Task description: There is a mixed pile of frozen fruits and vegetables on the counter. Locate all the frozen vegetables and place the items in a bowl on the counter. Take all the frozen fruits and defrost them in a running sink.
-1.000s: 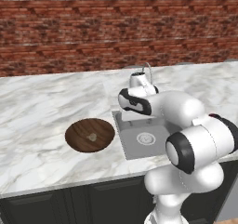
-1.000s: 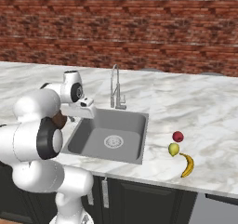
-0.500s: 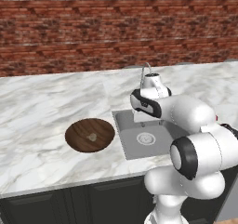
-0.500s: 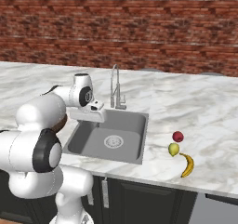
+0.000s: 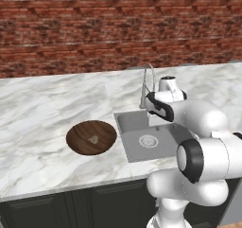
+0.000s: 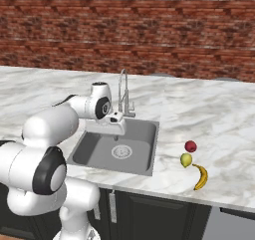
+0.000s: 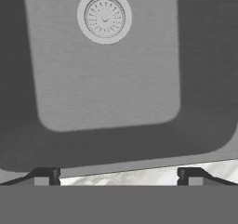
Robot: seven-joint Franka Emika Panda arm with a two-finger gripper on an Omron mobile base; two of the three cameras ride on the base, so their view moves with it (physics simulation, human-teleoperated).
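Note:
The dark brown bowl (image 5: pixel 91 137) rests on the marble counter (image 5: pixel 38 109) left of the sink (image 5: pixel 149 139), with the pale beige lump (image 5: pixel 93 139) inside it. On the counter to the sink's right lie the red ball (image 6: pixel 190 146), the yellow-green oval (image 6: pixel 186 160) and the banana (image 6: pixel 200 177). My gripper (image 6: pixel 118 130) hangs over the back of the sink basin (image 6: pixel 99 144), pointing down, just in front of the faucet (image 6: pixel 123 92). In the hand view the gripper (image 7: pixel 117 176) is open, nothing between its fingertips (image 7: pixel 46 174), with the drain (image 7: pixel 104 16) below.
A brick wall (image 6: pixel 149 30) runs behind the counter. Dark cabinets (image 6: pixel 149 214) stand under its front edge. Marble stretches wide on both sides of the sink, with the three items about a hand's width right of the basin.
The arm has swung right, from the bowl's side of the sink to over the basin by the faucet. The gripper carries nothing. The items have not moved.

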